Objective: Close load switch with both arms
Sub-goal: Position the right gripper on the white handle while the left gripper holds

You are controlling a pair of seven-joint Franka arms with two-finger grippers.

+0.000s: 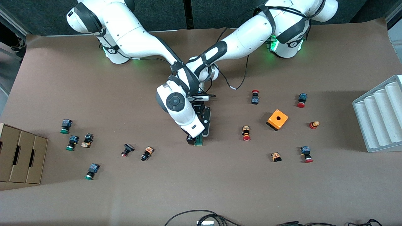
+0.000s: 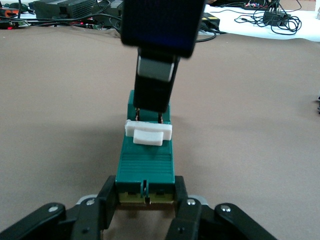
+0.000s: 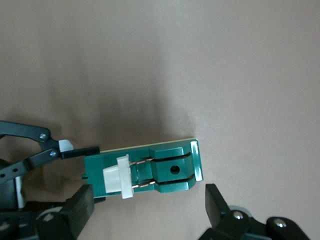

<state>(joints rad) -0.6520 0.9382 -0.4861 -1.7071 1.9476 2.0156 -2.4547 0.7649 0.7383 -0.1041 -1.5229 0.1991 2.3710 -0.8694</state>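
Green, rigid plastic, the load switch [image 2: 146, 165] mid-table looks light; left gripper [image 2: 146, 200] pinches its end, right gripper [image 3: 150, 207] hangs spread above its white lever [image 2: 148, 132].

The whole table [image 1: 201, 188] is seen from high above, facing the arms' bases. Each wrist view is taken close over the load switch [image 2: 146, 162], which is shared by all three views.

We see two white jointed arms [image 1: 141, 37] with black joint bands, black cables and green-lit bases [image 1: 284, 47]
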